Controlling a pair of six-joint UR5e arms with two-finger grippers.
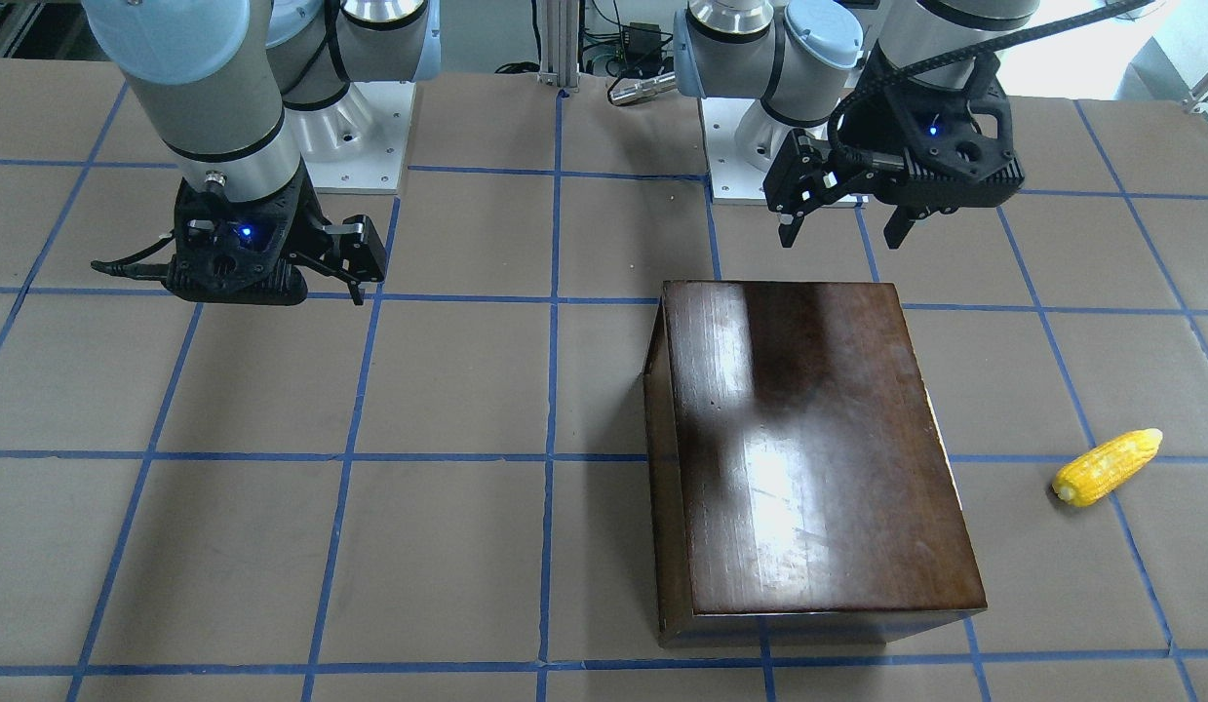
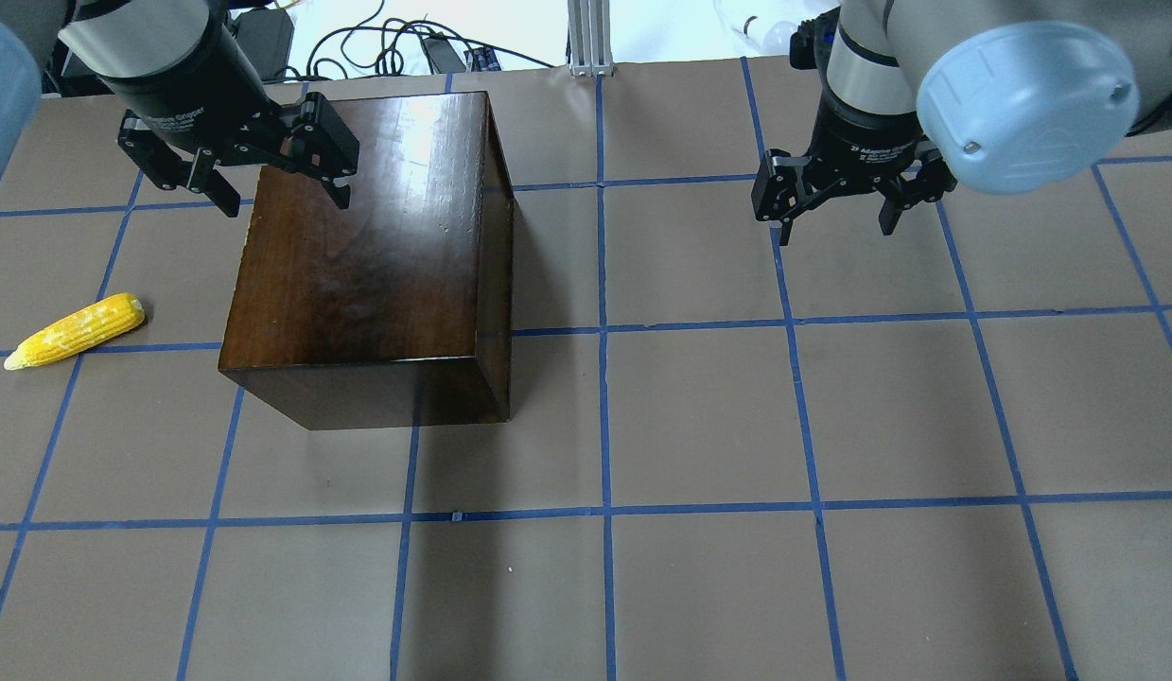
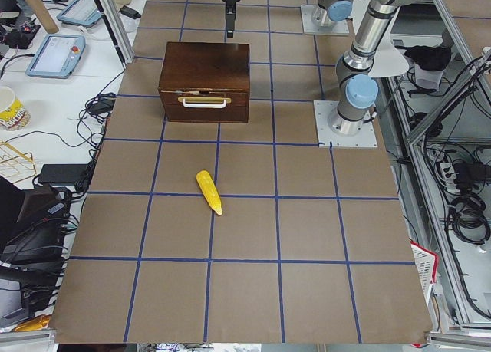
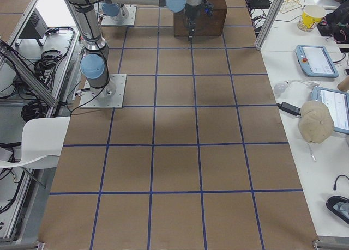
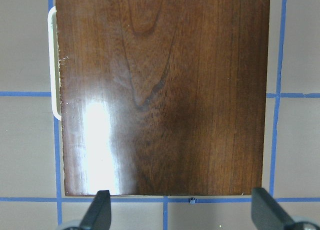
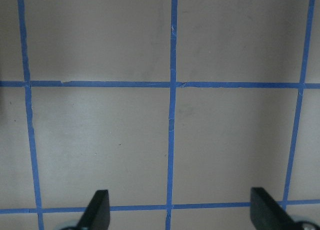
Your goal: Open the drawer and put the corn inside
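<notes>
Drawer (image 3: 203,106) is sitting fully pushed in, its dark front panel flush with the wooden box (image 2: 377,236). This face shows only in the exterior left view. A pale bar handle (image 3: 204,101) is running across the panel. From the left wrist camera the same handle (image 5: 52,64) is peeking past the box's edge at 9 o'clock.

Corn (image 2: 75,330) is lying flat on the worktop (image 2: 699,416), out in the open. In the overhead view it is at about 8 o'clock of the box, near it but not touching, with its paler tip pointing away from the box toward 8 o'clock. Nothing is touching the cob.

Left gripper (image 2: 288,203) is hanging over the box's 11 o'clock corner in the overhead view, clear of the lid. It is released, fingers (image 5: 100,210) spread wide and grasping nothing. In its wrist view the fingertips are framing the near edge of the glossy lid at 6 o'clock.

Right gripper (image 2: 836,230) is hanging at about 2 o'clock of the box in the overhead view, well apart from it, over bare worktop and blue tape lines. It is also released, fingers (image 6: 97,210) wide apart and empty.
</notes>
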